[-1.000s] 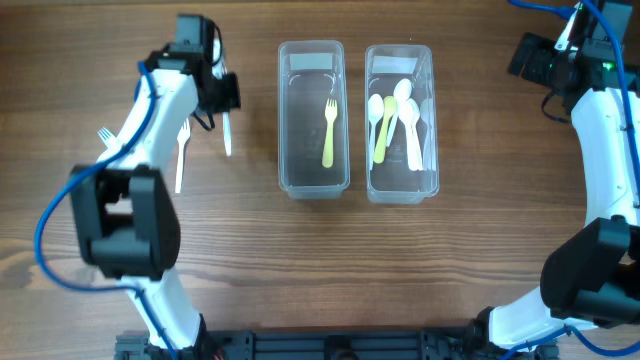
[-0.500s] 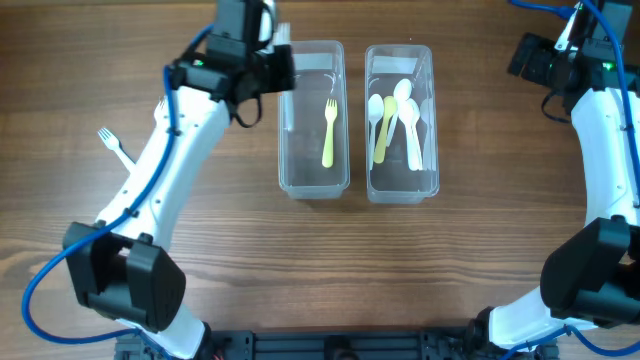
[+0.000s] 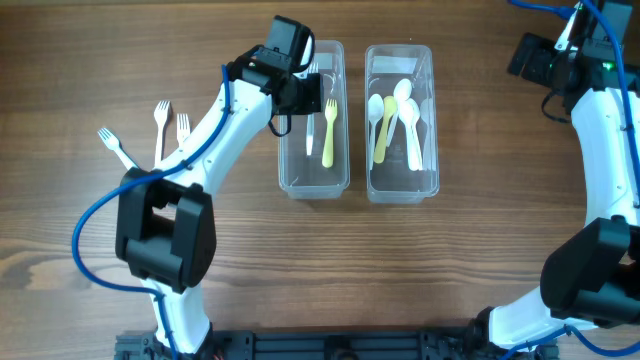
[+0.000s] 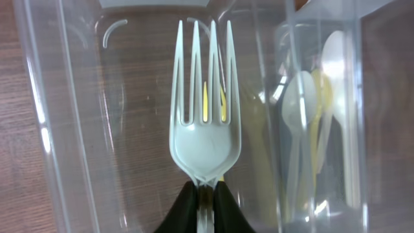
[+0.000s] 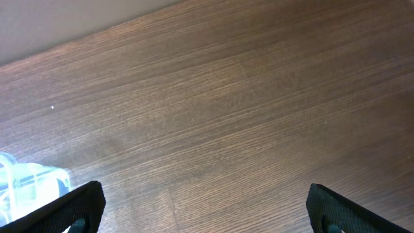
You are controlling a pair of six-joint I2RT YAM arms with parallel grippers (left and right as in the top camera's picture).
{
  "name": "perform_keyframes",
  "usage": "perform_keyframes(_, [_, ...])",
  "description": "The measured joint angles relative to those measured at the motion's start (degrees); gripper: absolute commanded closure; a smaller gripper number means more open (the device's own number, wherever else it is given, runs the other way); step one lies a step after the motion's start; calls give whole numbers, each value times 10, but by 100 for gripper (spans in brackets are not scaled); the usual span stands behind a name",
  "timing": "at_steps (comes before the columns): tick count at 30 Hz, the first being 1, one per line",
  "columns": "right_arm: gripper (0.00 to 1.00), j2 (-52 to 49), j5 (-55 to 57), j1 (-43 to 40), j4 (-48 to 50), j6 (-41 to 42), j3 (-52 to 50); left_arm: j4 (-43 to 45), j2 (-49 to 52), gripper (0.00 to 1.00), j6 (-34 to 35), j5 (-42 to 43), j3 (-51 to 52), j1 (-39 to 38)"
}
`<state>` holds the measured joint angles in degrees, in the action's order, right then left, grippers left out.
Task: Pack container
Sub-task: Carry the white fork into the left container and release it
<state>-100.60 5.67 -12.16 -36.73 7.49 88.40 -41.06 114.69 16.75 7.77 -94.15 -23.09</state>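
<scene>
Left fingers are closed tight on the handle of a white fork, pinching it just below the bowl of the tines, so the four prongs stick out straight ahead in the wrist view. From overhead, this fork sits inside the outline of the left container, in its far half and toward its left wall, handle end near and prongs pointing far. Whether it touches the container floor I cannot tell. Just to its right, apart from it, a yellow fork lies flat on the floor of the same container, and it shows through the white prongs in the wrist view.

Next to it on the right stands the right container, close beside the left one; it holds white spoons and one yellow-green spoon, bowls toward the far end.

Out on the counter, left of the containers, three more white forks lie loose, near one another.

Right fingers are spread wide with nothing between them, hanging over bare wood at the far right, well apart from both containers
</scene>
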Motion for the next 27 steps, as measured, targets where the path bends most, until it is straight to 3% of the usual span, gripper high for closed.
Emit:
perform_keyframes(10, [1, 0, 0, 0, 0, 0, 0, 11, 2, 64, -11, -8, 0, 3])
perform_keyframes(12, [0, 0, 0, 0, 0, 0, 0, -9, -9, 58, -21, -37, 0, 14])
perform_keyframes(15, [0, 0, 0, 0, 0, 0, 0, -56, -49, 53, -37, -103, 0, 56])
perform_keyframes(19, [0, 0, 0, 0, 0, 0, 0, -112, -108, 55, -58, -179, -2, 141])
perform_keyframes(27, [0, 0, 0, 0, 0, 0, 0, -168, -110, 59, -76, -209, -4, 258])
